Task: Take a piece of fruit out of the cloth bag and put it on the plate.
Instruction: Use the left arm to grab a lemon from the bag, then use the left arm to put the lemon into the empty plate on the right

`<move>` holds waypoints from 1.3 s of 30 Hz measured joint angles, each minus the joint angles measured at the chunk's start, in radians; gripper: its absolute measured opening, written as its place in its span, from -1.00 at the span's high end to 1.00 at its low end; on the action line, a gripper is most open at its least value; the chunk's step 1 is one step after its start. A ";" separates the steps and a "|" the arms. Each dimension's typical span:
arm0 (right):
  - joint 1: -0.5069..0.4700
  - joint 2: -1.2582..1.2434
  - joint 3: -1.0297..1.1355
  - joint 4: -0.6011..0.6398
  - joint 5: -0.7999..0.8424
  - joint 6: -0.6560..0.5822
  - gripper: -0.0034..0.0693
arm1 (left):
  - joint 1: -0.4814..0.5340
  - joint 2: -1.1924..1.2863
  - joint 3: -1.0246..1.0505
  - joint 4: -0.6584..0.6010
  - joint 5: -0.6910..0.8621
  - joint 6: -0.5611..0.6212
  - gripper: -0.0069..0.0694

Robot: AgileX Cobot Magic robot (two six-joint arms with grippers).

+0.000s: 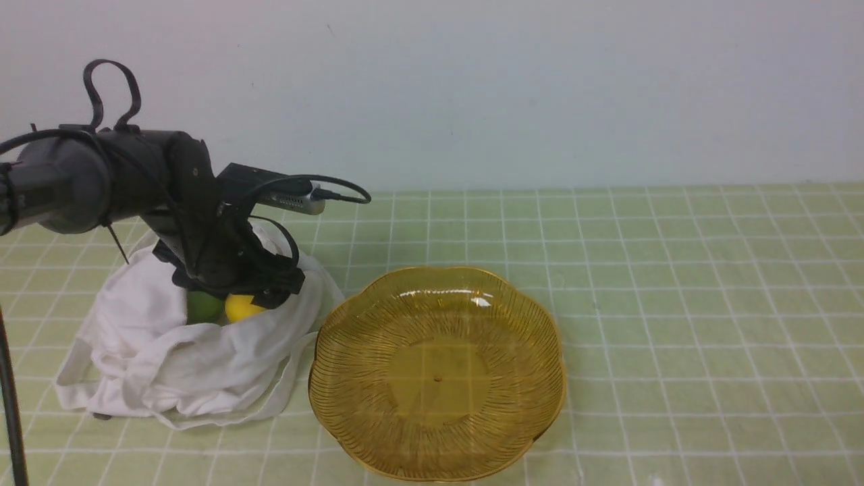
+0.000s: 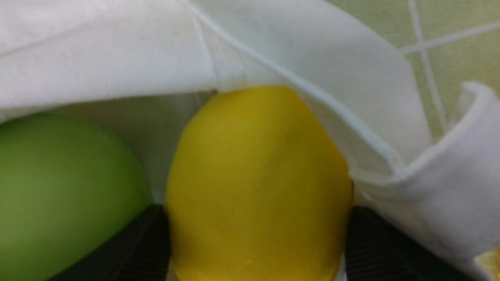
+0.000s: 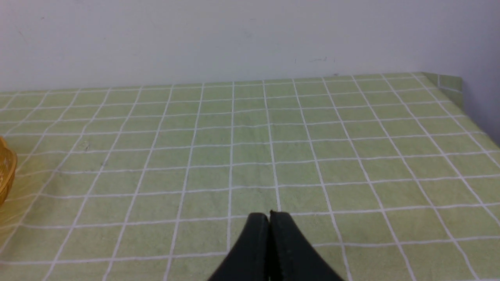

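Observation:
The cloth bag lies crumpled and open at the left of the table. A yellow lemon-shaped piece of fruit sits in its mouth. My left gripper reaches down into the bag. In the left wrist view the black fingers press against both sides of the yellow fruit, with the bag's hem draped over its far end. The amber plate stands empty just right of the bag. My right gripper is shut and empty above bare tablecloth; it is out of the front view.
A glossy green round fruit lies in the bag against the yellow one, beside one finger in the left wrist view. The bag's strap handles trail towards the plate. The plate's rim shows in the right wrist view. A wall is behind.

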 joint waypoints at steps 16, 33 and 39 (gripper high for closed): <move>0.000 0.000 0.000 0.000 0.000 0.000 0.95 | -0.002 0.036 -0.019 0.015 -0.035 0.006 -0.55; 0.000 0.000 0.000 0.000 0.000 0.000 0.95 | 0.034 -0.213 0.009 0.014 0.018 -0.004 -0.54; 0.000 0.000 0.000 0.000 0.000 0.000 0.95 | 0.056 -0.259 -0.003 0.076 0.120 -0.028 -0.54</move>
